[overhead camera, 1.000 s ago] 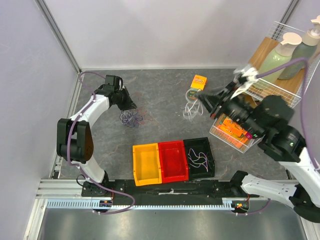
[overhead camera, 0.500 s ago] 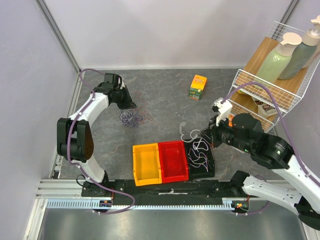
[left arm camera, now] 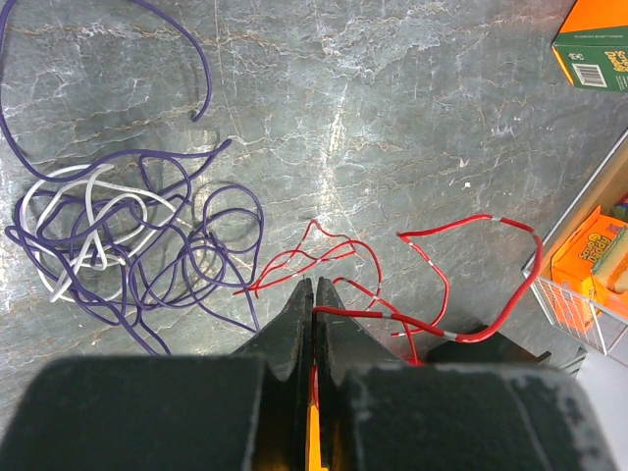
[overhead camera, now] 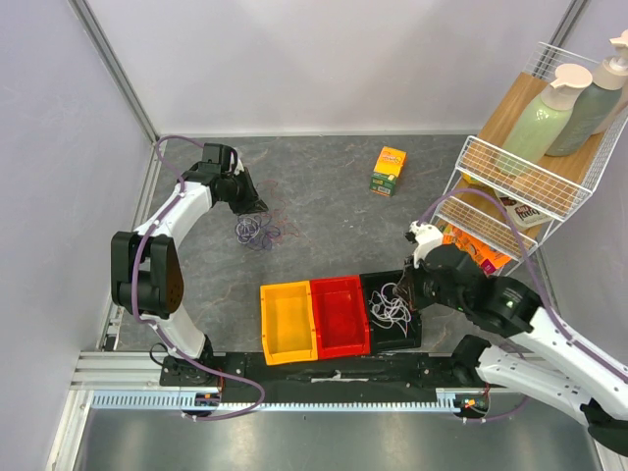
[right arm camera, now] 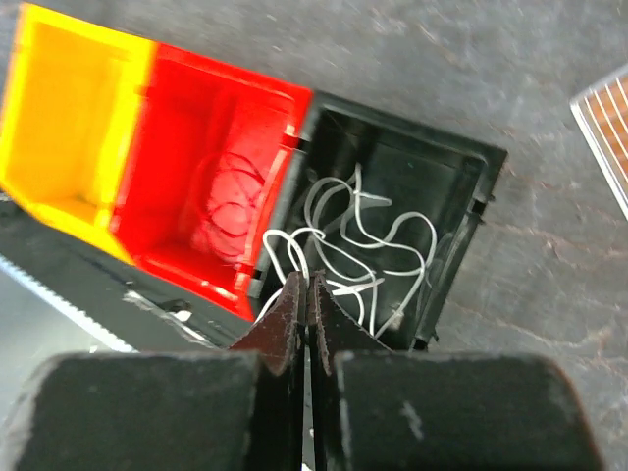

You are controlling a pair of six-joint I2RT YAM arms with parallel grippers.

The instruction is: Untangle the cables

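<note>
Grey desk (left arm camera: 412, 118) carries the work. Jaws of the left gripper (left arm camera: 313, 294) are closed on the red cable (left arm camera: 442, 228), the held part hidden between them. Jaws of the right gripper (right arm camera: 305, 285) are closed and empty above the white cable (right arm camera: 378, 240) inside the black bin (right arm camera: 392, 147).

Purple cable (left arm camera: 167, 245): one stretch leaves the left wrist view at the top left corner.
Red cable (left arm camera: 461, 224): one stretch vanishes into the closed seam of the left gripper (left arm camera: 312, 294); from above it is too thin to trace.
White cable (right arm camera: 368, 235): its near loops pass behind the tips of the right gripper (right arm camera: 306, 280).
Top view: the right gripper lies under its own arm.
Red bin (right arm camera: 177, 118): a blurred coil lies on its floor, colour unsure.
Yellow bin (right arm camera: 59, 108): cut by the left edge.
Orange box (left arm camera: 594, 44): only a corner shows.
Wire rack (left arm camera: 579, 304): only a corner shows.
</note>
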